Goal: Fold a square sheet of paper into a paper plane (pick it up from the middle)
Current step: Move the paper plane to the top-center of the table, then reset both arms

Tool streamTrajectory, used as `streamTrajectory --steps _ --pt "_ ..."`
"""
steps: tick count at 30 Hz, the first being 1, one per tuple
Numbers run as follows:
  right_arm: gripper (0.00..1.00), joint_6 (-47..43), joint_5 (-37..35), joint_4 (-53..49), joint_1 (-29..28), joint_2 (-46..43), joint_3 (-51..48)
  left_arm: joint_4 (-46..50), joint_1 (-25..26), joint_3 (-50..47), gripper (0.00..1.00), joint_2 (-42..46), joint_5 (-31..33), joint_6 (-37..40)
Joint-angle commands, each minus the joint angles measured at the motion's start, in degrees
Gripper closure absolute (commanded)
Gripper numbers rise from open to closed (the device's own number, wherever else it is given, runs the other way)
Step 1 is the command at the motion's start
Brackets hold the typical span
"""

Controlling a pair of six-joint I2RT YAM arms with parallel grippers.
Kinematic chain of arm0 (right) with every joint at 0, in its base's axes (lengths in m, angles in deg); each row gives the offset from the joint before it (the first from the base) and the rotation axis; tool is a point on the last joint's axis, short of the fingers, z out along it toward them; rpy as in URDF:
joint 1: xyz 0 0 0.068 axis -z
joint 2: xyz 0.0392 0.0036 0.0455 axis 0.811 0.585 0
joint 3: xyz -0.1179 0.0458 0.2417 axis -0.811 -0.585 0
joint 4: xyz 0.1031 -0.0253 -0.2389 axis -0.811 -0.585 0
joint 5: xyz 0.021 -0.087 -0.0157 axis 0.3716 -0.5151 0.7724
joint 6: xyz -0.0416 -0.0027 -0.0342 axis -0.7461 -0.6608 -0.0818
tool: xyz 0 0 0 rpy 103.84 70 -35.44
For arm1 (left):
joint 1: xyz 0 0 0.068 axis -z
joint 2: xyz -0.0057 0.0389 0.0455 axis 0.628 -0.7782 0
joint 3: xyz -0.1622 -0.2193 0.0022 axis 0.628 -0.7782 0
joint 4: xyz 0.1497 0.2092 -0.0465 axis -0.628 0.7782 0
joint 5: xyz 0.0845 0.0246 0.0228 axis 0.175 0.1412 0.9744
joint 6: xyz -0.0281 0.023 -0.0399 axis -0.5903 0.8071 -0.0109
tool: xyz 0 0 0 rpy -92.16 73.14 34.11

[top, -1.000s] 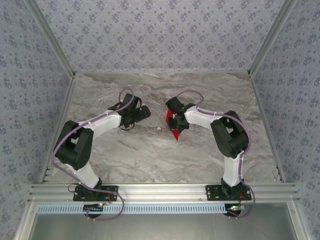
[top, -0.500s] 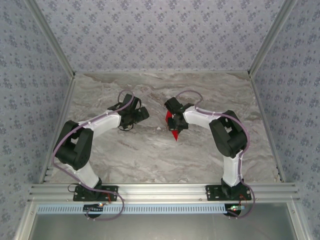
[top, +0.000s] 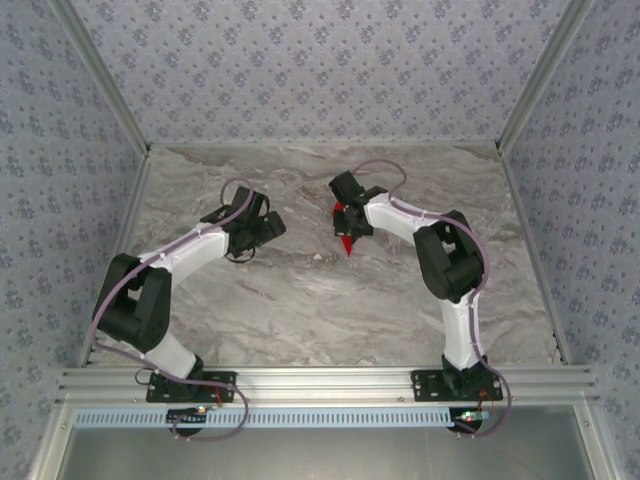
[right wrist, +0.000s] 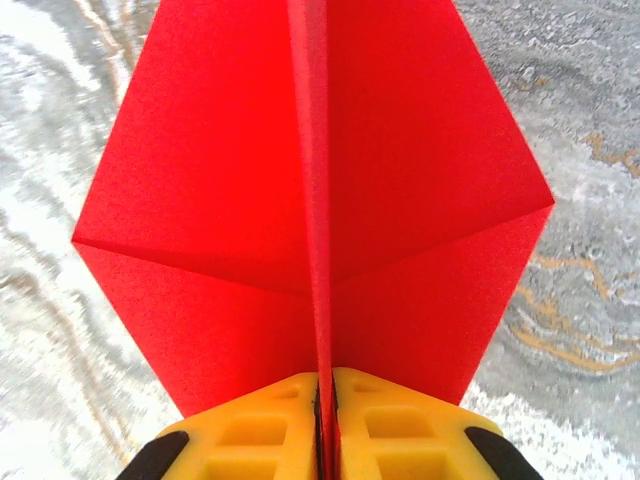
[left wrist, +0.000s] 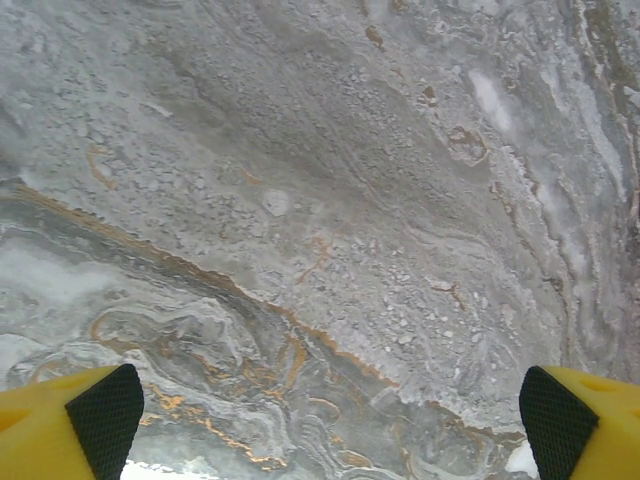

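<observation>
The right arm [top: 400,222] stretched farther out from its base, and its jaws carried the red paper [top: 346,240] toward the far side of the surface [top: 300,310], so the paper's pointed tip ended up farther back than a second earlier. The left arm [top: 190,245] swung back and to the left, its elbow sinking toward the left edge of the surface. Its jaws drew away from the paper, and the gap between the two arms widened.

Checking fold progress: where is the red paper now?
In the top view the red paper is just right of table centre, pinched at its centre fold by the right gripper.
</observation>
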Motion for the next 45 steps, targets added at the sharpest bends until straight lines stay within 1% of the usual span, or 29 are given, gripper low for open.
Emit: streamTrajectory --steps 1,7,13,15,18,19,22,26,29,32,34,37,41,44,45 --pt "0.87 0.0 -2.1 -2.4 0.3 2.5 2.9 2.1 -0.4 -0.7 0.01 1.7 1.1 1.2" --pt "0.85 0.6 -2.5 -3.0 0.4 4.8 3.7 2.3 -0.8 -0.8 0.01 1.8 1.0 1.0" --pt "0.85 2.1 -3.0 -3.0 0.2 6.8 1.9 3.5 -1.3 -0.6 0.01 2.7 1.4 1.0" --pt "0.84 2.4 -3.0 -4.5 0.1 6.8 2.2 4.0 -1.7 -0.5 0.01 3.2 1.7 1.3" --pt "0.81 2.1 -2.9 -6.2 0.2 5.1 4.7 4.5 -2.4 0.0 0.01 4.1 2.3 1.9" --pt "0.79 2.0 -2.9 -6.7 0.2 4.1 5.7 5.0 -2.6 0.4 0.01 4.4 2.4 2.2" --pt "0.67 2.1 -1.4 -8.0 0.5 -0.2 8.5 7.0 -3.6 2.3 0.01 5.6 4.1 3.8" --pt "0.57 3.5 1.4 -8.4 2.2 -6.8 9.8 9.7 -5.6 4.9 0.01 7.9 6.9 6.5" --pt "0.43 3.7 0.3 -8.3 3.8 -12.1 8.3 11.1 -7.9 6.5 0.01 9.9 8.7 9.0" --pt "0.27 2.9 -3.7 -6.5 6.2 -18.4 4.3 12.5 -10.2 7.5 0.01 11.9 11.2 12.3" --pt "0.18 0.8 -9.1 -4.6 8.2 -22.9 0.2 12.2 -12.0 7.1 0.01 13.3 13.3 15.3" --pt "0.00 -3.1 -15.1 0.1 12.0 -29.8 -7.2 9.6 -14.8 4.1 0.01 15.8 15.3 19.0" --pt "0.00 -8.7 -20.0 8.3 17.6 -37.4 -18.1 1.9 -17.9 -3.0 0.01 19.6 18.5 23.5" --pt "0.00 -13.1 -23.4 16.5 21.2 -41.7 -28.7 -4.5 -20.0 -9.1 0.01 22.0 21.7 26.0" --pt "0.00 -14.9 -24.8 20.5 22.1 -43.1 -32.6 -6.8 -20.4 -11.3 0.01 22.5 23.3 26.9"
